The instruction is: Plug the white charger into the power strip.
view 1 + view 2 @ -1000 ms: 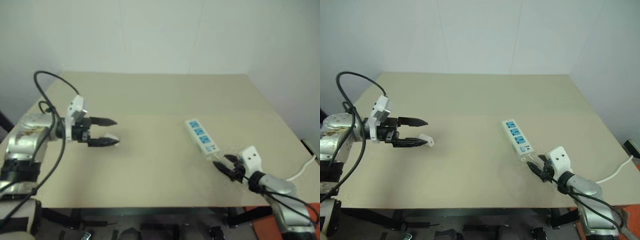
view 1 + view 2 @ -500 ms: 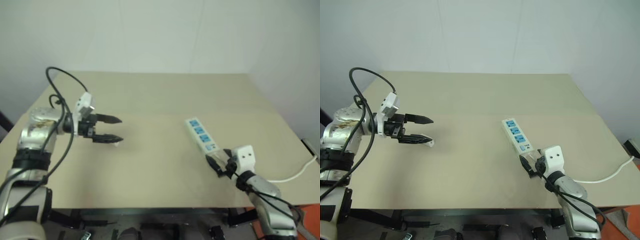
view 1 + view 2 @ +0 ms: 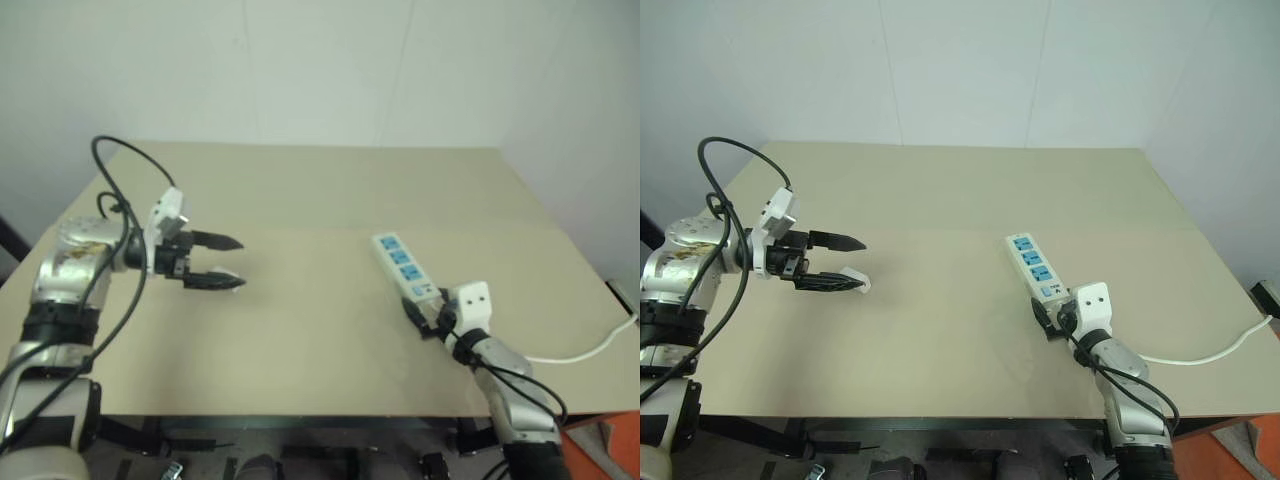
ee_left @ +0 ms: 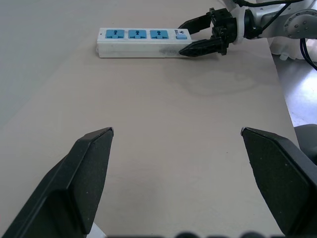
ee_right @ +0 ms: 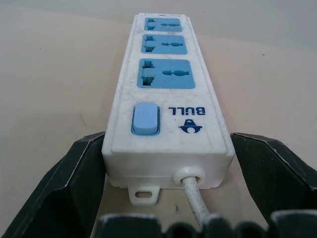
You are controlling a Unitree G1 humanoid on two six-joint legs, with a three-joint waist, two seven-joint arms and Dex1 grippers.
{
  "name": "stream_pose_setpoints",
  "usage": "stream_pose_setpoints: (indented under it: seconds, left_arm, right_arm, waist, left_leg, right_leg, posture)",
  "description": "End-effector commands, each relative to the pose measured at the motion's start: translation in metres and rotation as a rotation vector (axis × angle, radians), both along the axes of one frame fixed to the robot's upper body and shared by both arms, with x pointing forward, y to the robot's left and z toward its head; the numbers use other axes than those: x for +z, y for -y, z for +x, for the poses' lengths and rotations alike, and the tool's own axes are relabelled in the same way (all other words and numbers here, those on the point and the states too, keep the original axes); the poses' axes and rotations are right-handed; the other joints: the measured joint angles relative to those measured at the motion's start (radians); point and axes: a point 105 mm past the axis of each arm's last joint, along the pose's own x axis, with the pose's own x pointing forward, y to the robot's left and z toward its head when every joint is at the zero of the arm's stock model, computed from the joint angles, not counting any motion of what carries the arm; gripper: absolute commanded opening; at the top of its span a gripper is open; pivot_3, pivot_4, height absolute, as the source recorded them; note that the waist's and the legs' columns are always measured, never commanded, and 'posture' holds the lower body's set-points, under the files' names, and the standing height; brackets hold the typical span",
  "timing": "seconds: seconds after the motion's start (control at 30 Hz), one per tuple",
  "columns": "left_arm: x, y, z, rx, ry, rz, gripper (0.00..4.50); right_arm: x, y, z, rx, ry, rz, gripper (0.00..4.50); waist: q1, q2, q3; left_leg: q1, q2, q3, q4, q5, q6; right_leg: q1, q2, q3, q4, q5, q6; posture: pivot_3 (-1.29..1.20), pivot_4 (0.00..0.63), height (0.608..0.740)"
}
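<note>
- The right pincer (image 3: 1048,317) lies low at the near right of the surface (image 3: 970,200), pointing away from the robot; its fingers are spread and straddle the cord end of the strip (image 3: 1032,268), one on each side, not clenched on it; the cord (image 3: 1200,352) trails off to the right edge.
- The left pincer (image 3: 845,262) hovers at the left, pointing right and slightly down, released, fingers wide; the charger (image 3: 856,277) is a small white bit at its lower fingertip; I cannot tell if they touch.
- Since a second ago the right pincer has slid forward from behind the strip's end to around it; the left arm barely shifted.
- The surface is plain beige; white walls rise behind and to the right.
</note>
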Motion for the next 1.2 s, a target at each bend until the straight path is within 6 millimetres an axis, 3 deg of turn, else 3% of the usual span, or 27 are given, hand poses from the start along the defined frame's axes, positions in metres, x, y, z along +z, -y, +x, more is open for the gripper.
stream_pose_setpoints:
  seconds: [0.03, 0.43, 0.6, 0.7, 0.9, 1.07, 1.2]
  left_arm:
    - [0.016, -0.004, -0.002, 0.007, 0.057, -0.007, 4.50]
    - [0.017, 0.003, -0.002, -0.019, 0.059, -0.003, 4.50]
    - [0.012, 0.006, 0.003, -0.038, 0.075, 0.065, 4.50]
    - [0.007, 0.007, 0.012, -0.050, 0.095, 0.190, 4.50]
    - [-0.011, 0.020, 0.029, -0.206, 0.160, 0.637, 4.50]
    - [-0.015, 0.040, 0.039, -0.335, 0.186, 0.801, 4.50]
    - [-0.026, 0.039, 0.046, -0.403, 0.178, 0.963, 4.50]
  right_arm:
    - [0.009, -0.009, 0.003, 0.030, 0.061, 0.020, 4.49]
    - [0.004, -0.013, 0.017, 0.024, 0.057, 0.058, 4.49]
    - [-0.002, -0.013, 0.015, 0.032, 0.042, 0.050, 3.41]
    - [-0.002, -0.013, 0.015, 0.034, 0.042, 0.039, 3.41]
    - [-0.003, -0.011, 0.016, 0.056, 0.026, 0.027, 3.41]
    - [-0.007, -0.014, 0.013, 0.083, 0.002, 0.022, 3.41]
    - [-0.011, -0.014, 0.009, 0.096, -0.020, 0.012, 3.41]
  waist:
    - [0.000, 0.000, 0.000]
    - [-0.003, 0.000, 0.000]
    - [-0.003, 0.000, 0.000]
    - [-0.001, -0.001, 0.000]
    - [0.000, -0.001, 0.000]
    - [-0.001, -0.001, 0.000]
    - [-0.003, -0.001, 0.000]
  left_leg:
    - [0.000, 0.000, 0.000, 0.000, 0.000, 0.000]
    - [0.001, 0.000, 0.000, 0.000, 0.000, 0.000]
    - [0.001, 0.000, 0.000, 0.000, 0.000, 0.000]
    - [0.002, 0.000, 0.000, 0.000, 0.000, 0.000]
    - [0.002, 0.000, 0.000, 0.000, 0.000, 0.000]
    - [0.001, -0.001, 0.000, 0.000, 0.000, 0.000]
    - [0.001, -0.001, 0.000, 0.000, 0.000, 0.001]
  right_leg:
    - [0.000, 0.000, 0.000, 0.000, 0.000, 0.000]
    - [0.000, 0.000, 0.001, 0.001, 0.000, 0.000]
    - [0.000, 0.000, 0.001, 0.000, 0.001, -0.001]
    - [0.001, 0.001, 0.000, 0.000, 0.001, -0.001]
    - [0.002, 0.000, 0.001, 0.000, 0.001, -0.001]
    - [0.002, 0.000, 0.001, 0.000, 0.000, 0.000]
    - [0.001, 0.001, 0.001, -0.001, 0.000, 0.001]
  posture:
    - [0.00, 0.150, 0.740]
    - [0.00, 0.150, 0.740]
    - [0.00, 0.150, 0.740]
    - [0.00, 0.150, 0.740]
    - [0.00, 0.150, 0.740]
    - [0.00, 0.150, 0.740]
    - [0.00, 0.150, 0.740]
